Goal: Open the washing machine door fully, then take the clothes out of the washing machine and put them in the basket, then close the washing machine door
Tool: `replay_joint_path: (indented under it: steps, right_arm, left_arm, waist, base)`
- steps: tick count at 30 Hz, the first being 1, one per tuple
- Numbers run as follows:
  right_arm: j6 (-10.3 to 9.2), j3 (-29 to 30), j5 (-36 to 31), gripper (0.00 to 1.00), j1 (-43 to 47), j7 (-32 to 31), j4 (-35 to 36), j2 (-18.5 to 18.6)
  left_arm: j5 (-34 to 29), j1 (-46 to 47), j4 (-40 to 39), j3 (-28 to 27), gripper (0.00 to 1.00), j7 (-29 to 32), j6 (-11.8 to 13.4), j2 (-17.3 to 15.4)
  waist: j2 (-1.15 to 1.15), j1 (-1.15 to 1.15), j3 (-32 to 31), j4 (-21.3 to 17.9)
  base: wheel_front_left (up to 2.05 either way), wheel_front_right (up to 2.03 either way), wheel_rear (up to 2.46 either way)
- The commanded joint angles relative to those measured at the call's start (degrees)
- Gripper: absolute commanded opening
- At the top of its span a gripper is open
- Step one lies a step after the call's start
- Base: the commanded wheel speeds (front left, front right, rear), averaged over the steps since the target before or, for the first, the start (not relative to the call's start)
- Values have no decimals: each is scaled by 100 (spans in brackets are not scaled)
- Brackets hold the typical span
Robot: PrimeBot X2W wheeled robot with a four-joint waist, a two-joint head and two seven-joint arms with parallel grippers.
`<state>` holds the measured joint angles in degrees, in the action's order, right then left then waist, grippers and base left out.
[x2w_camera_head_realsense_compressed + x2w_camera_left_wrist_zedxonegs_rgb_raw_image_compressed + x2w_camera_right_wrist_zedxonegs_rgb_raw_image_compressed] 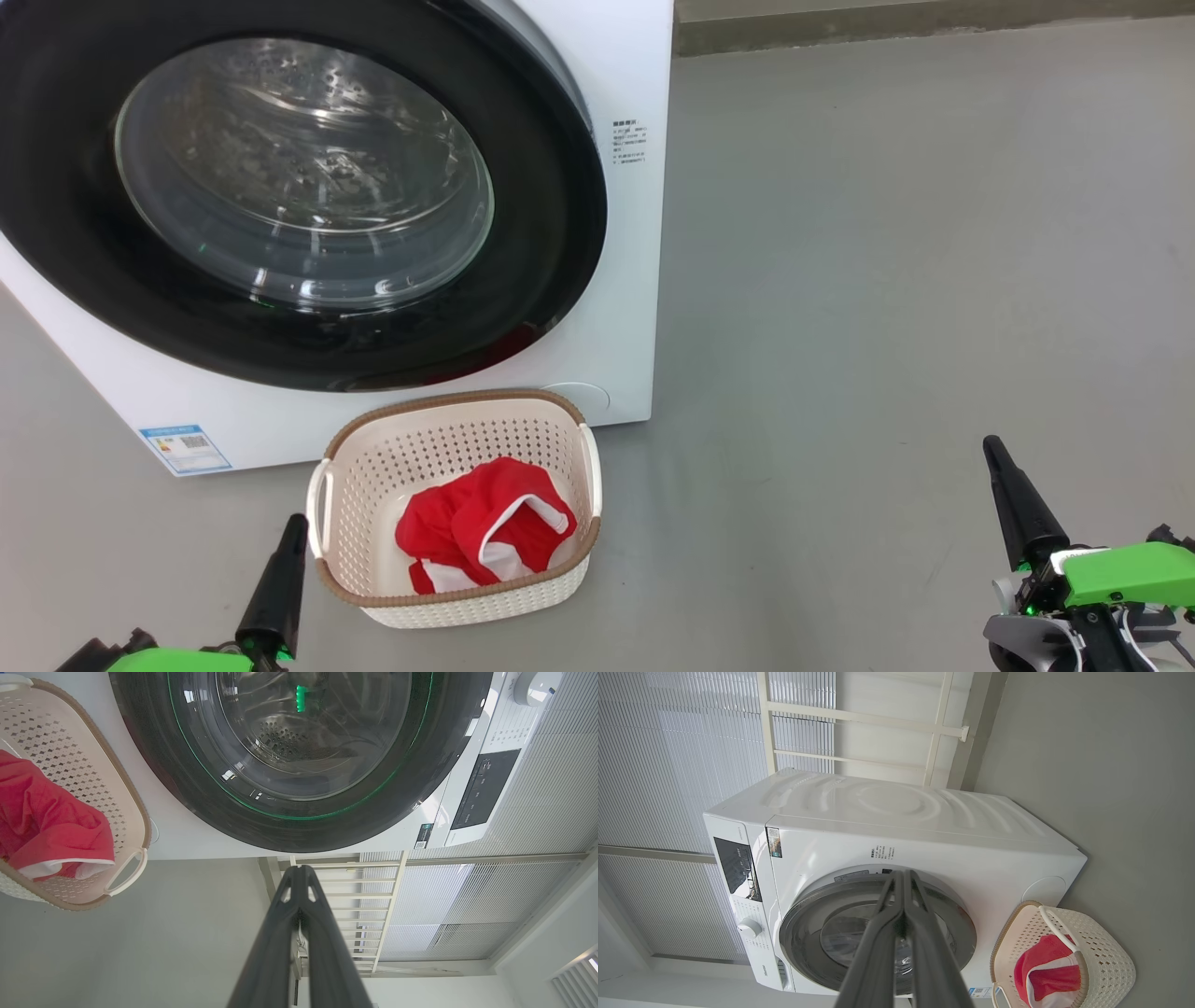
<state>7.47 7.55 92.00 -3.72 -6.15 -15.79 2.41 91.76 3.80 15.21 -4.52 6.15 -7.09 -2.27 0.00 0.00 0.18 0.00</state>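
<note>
My left claw [296, 525] sits at the btm left of the head view, fingers pinched together w/ nothing between them. On the wrist cam the left claw [299, 871] reads the same, clenched and empty, rising mid-frame. The right claw [992, 450] is at the btm right, also clenched w/ nothing held, over bare grey floor [887, 280] and well apart from everything else. On its own cam the right claw [903, 875] has both tips meeting. Just right of the left claw, near but not touching, the basket [448, 403] stands on the floor at lower centre, close in front of the washer [635, 233]. The clothes [476, 532], red w/ white trim, lie bunched inside the basket. The washer fills the upper left. Its door [551, 233], black rim round a glass window, lies flush against the front, so it looks shut. A blue sticker [185, 450] is at the washer's lower left corner. The right wrist cam has the basket [1106, 952] at lower right w/ the clothes [1045, 970] in it.
</note>
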Motion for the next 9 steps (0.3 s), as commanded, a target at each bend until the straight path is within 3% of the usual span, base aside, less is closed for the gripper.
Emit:
replay_joint_path:
  steps: [1, 9]
  right_arm:
    - [2, -102, 16, 0, -246, -35, 177, 47]
    - [2, -102, 16, 0, -246, -35, 177, 47]
  left_arm:
    - [40, 238, -117, -200, 0, 34, -40, -61]
    - [40, 238, -117, -200, 0, 34, -40, -61]
  waist:
    - [0, 0, 0, 0]
    - [0, 0, 0, 0]
  base:
    - [0, 0, 0]
    - [0, 0, 0]
